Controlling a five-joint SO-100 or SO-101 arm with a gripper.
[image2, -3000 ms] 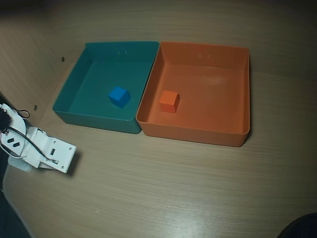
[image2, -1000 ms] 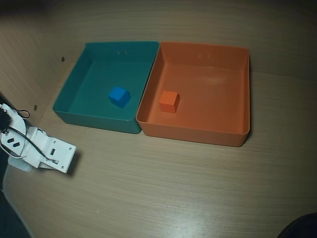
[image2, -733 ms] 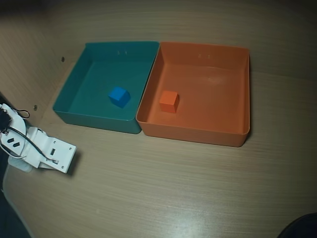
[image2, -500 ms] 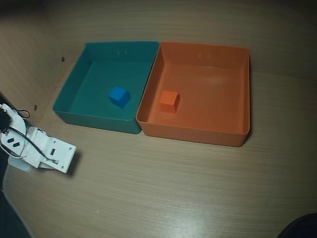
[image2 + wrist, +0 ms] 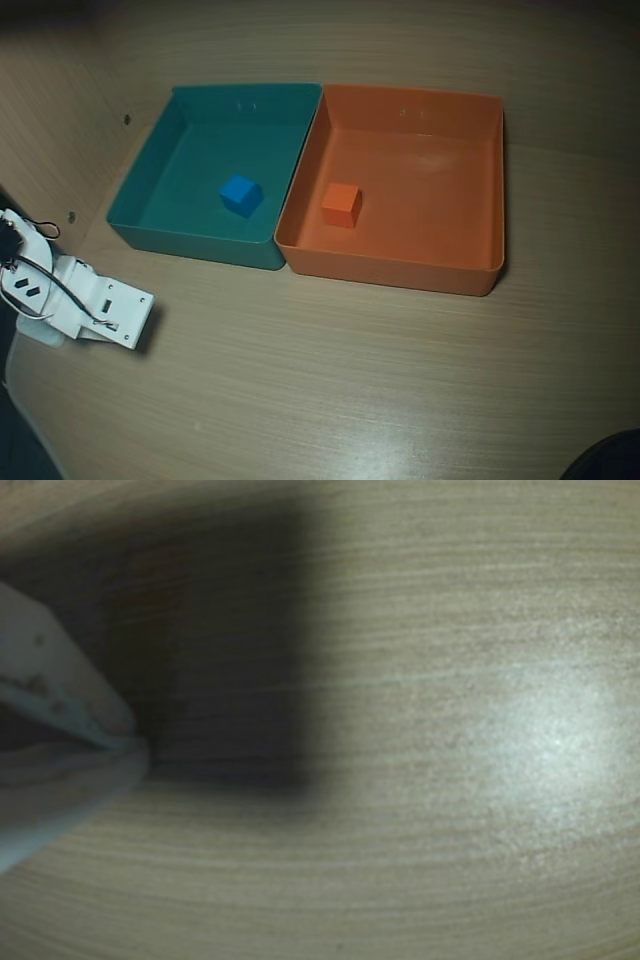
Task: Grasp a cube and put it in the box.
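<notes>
In the overhead view, the small orange cube (image 5: 341, 204) rests on the floor of the orange box (image 5: 392, 270), near its left wall. My arm (image 5: 78, 302) is folded low at the table's left edge, well away from both the cube and the box. In the wrist view, the gripper (image 5: 140, 745) comes in from the left. Its pale fingers (image 5: 60, 685) meet at the tip with nothing between them, close above bare wood in their own shadow. Neither cube nor box shows in the wrist view.
A teal tray (image 5: 190, 243) stands against the orange box's left side, with a small blue cube (image 5: 240, 194) inside it. Wooden tabletop (image 5: 330, 390) stretches in front of both trays. A dark object (image 5: 605, 458) sits at the bottom right corner.
</notes>
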